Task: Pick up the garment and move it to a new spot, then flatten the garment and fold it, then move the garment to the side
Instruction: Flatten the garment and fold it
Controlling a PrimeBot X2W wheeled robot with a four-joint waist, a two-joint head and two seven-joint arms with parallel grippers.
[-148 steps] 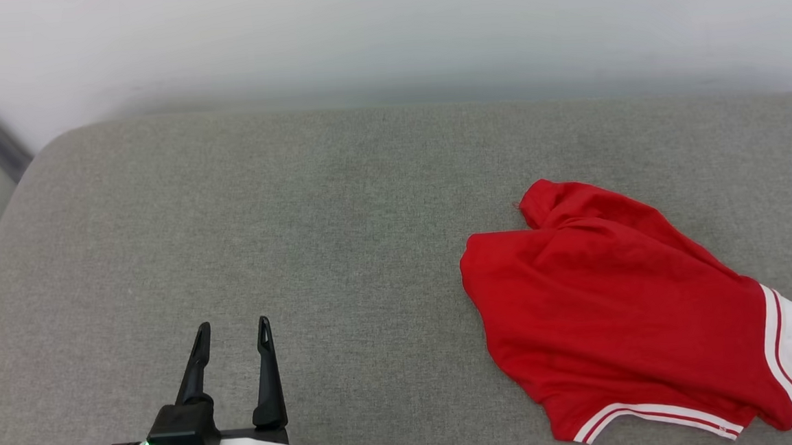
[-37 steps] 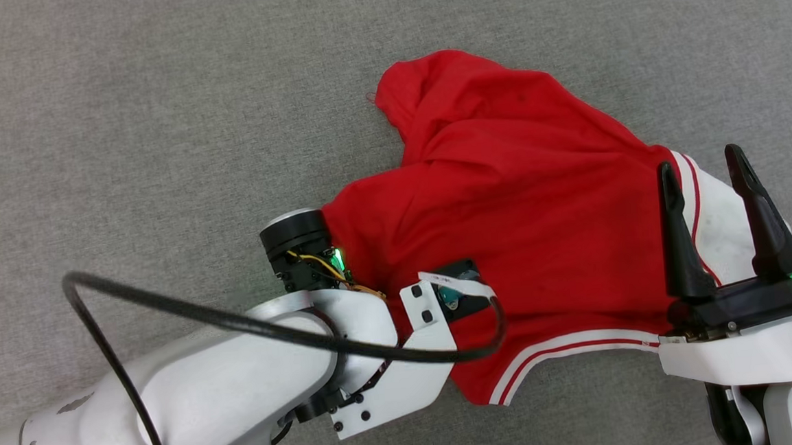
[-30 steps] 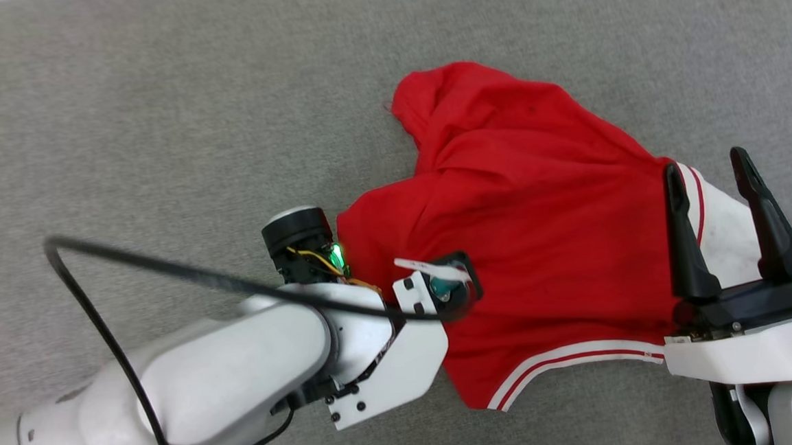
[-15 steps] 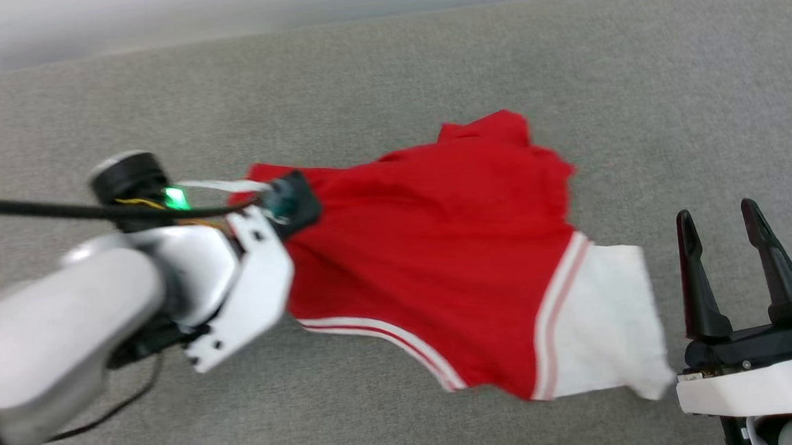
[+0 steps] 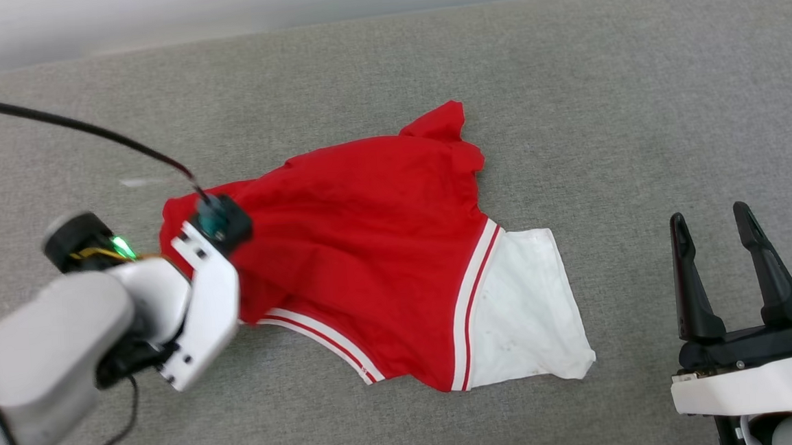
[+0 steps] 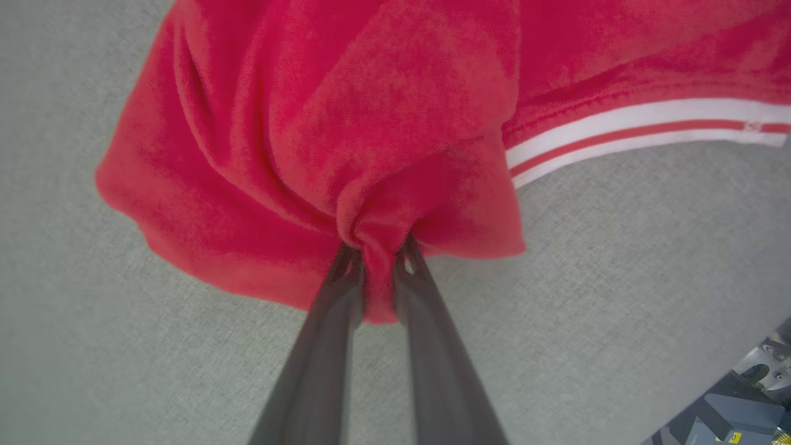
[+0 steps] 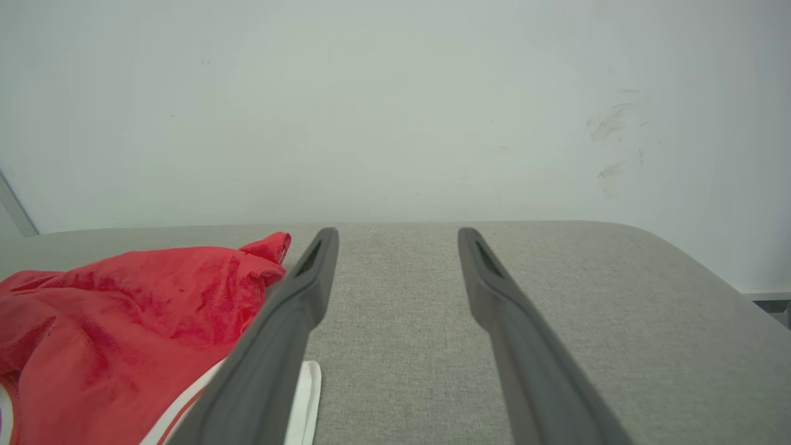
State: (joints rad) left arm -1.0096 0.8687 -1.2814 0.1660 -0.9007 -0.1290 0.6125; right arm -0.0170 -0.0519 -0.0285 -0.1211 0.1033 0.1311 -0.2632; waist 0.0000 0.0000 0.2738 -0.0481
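Observation:
The garment point(image 5: 377, 251), a red jersey with a white sleeve and red-white striped trim, lies rumpled across the middle of the grey cushion point(image 5: 566, 88). Its left edge is bunched and lifted where my left arm reaches down over it. In the left wrist view my left gripper point(image 6: 377, 253) is shut on a pinched fold of the garment point(image 6: 346, 123). My right gripper point(image 5: 711, 224) stands open at the lower right, apart from the white sleeve point(image 5: 525, 311), with nothing between its fingers. From the right wrist, the right gripper point(image 7: 395, 238) points at the wall, with the garment point(image 7: 123, 309) to its left.
A black cable point(image 5: 74, 129) arcs from my left wrist over the cushion's left part. A pale wall point(image 7: 395, 93) runs behind the cushion. The cushion's rounded right end point(image 7: 710, 272) drops off near the wall.
My left gripper has dragged the garment leftward across the cushion, still holding it. The garment has spread out, with its white sleeve now lying flat. The head camera has tilted up.

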